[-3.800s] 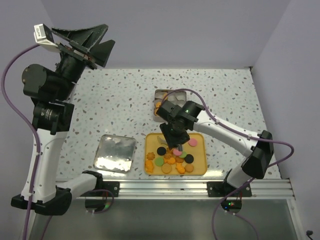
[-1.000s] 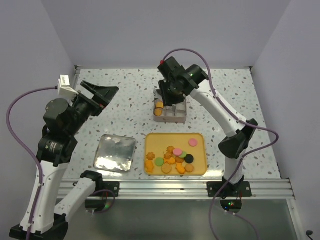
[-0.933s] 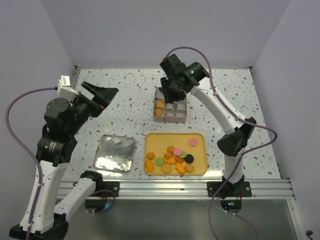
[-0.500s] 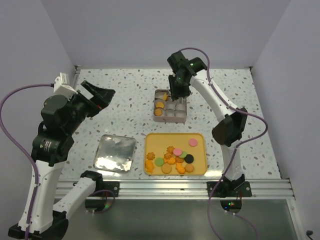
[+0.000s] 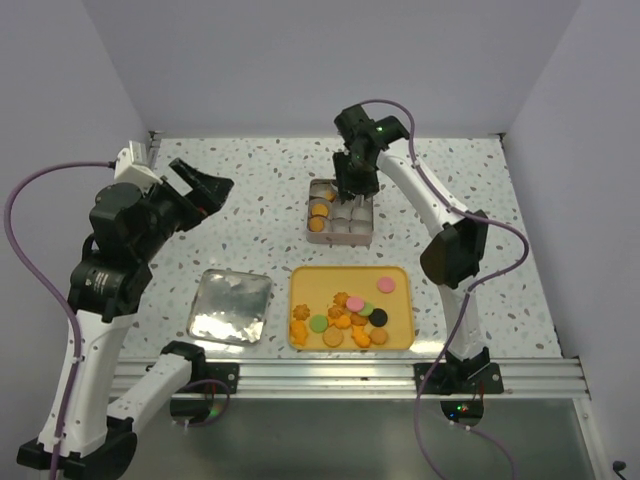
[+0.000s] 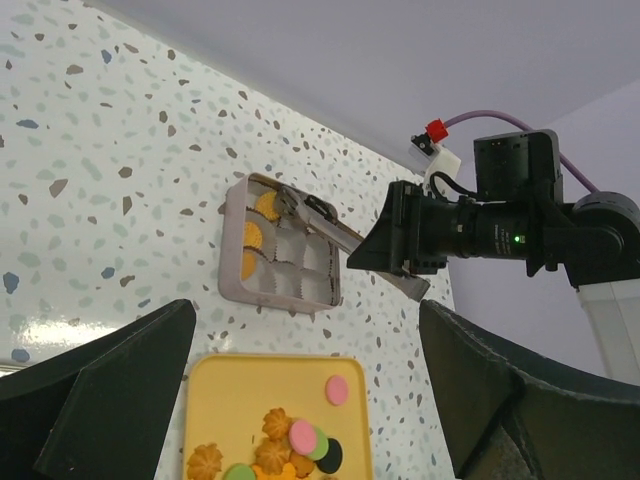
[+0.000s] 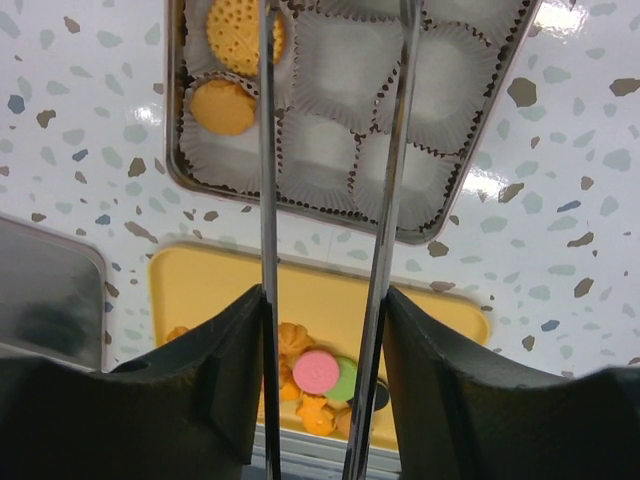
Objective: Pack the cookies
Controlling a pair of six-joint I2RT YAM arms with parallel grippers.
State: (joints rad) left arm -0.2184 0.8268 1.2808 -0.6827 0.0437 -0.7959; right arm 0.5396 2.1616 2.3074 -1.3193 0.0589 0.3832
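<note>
Right gripper [image 5: 340, 196]: jaws newly parted over silver compartmented tin [image 7: 345, 60], empty; round orange cookies already inside. Left gripper [image 5: 208, 190]: wide open, empty. Cookies [image 5: 345, 318] remain on yellow tray [image 5: 400, 338].

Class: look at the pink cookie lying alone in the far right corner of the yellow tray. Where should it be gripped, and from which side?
Take the pink cookie by its rim, fingers on its left and right edges, coming straight down from above. It lies flat on the yellow tray, so only the rim offers a hold, and nothing touches it.
</note>
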